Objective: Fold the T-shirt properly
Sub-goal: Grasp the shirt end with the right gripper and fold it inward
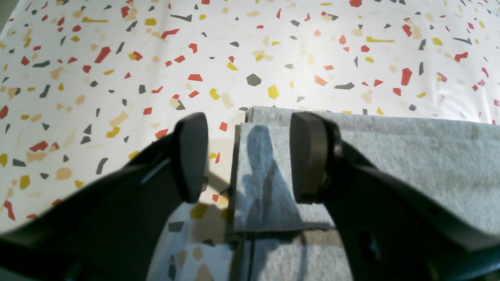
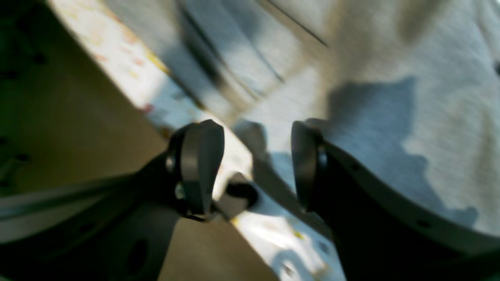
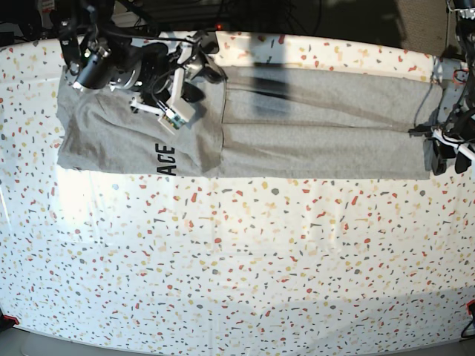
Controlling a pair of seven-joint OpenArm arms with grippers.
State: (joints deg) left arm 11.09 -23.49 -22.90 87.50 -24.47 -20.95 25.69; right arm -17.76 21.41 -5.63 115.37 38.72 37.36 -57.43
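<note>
Bare terrazzo-patterned table (image 3: 237,274) fills the near half of your base view, speckled red, yellow and dark on white. Beyond it, along the far edge, you have one T-shirt (image 3: 312,141), heather grey, folded into a long band that runs from far left to far right. One piece of black lettering shows on it, reading "ACE" (image 3: 166,159), on the left part of the band near its front edge.

Two arms work the scene, one at each end of the shirt. At the right end of the base view your left gripper (image 3: 447,157) hangs at the shirt's end; its wrist camera shows two dark fingers spread wide, one over the table and one over the grey cloth's corner, with nothing between them. At the far left your right gripper (image 3: 194,83) sits over the shirt near the table's far edge. Its wrist view is blurred, yet the two fingers (image 2: 201,166) stand clearly apart with no cloth pinched between them, grey fabric lying beyond.
</note>
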